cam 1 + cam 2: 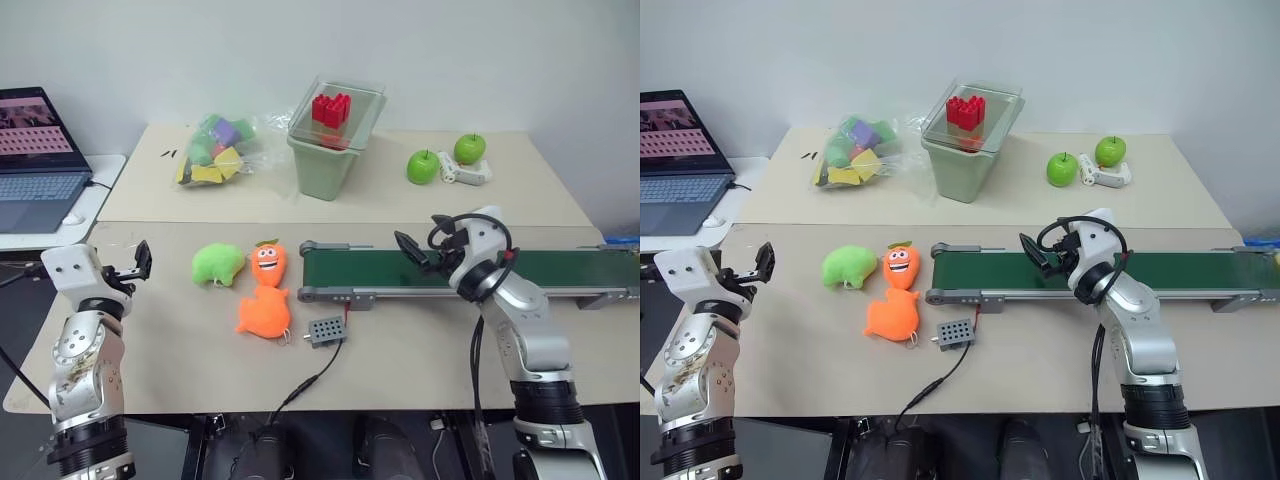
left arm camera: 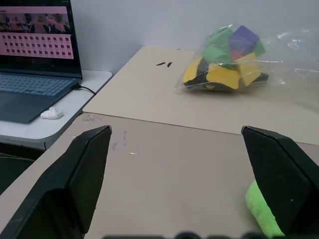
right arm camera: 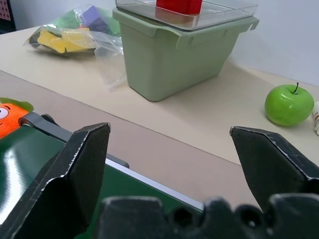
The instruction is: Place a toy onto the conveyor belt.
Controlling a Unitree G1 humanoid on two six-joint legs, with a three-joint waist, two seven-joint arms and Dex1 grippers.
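Nearest the camera, a wide beige desk (image 1: 420,350) with a smooth matte top carries the belt and the plush toys. Along its right half runs the conveyor belt (image 1: 560,270), long and narrow, a flat dark-green band between grey metal rails with a rounded roller end. Behind it stands a pale green plastic bin (image 1: 325,160) with a clear lid bearing a red studded brick (image 1: 331,108). Beside the bin lies a crinkled clear bag of coloured foam shapes (image 1: 215,150). An open laptop (image 1: 40,160) sits on a white side table at far left.

Just off the belt's left end lies an orange carrot plush (image 1: 265,295) with a smiling face. The toy (image 1: 218,264), a fuzzy lime-green rounded blob, rests on the desk just left of the carrot. Two glossy green apples (image 1: 423,166) sit far back right. A small grey perforated box (image 1: 326,331) with a black cable lies near the carrot.

The left gripper (image 1: 140,262) hovers left of the toy, black fingers spread wide and empty. The right gripper (image 1: 412,250) hangs over the belt, fingers likewise spread, empty.
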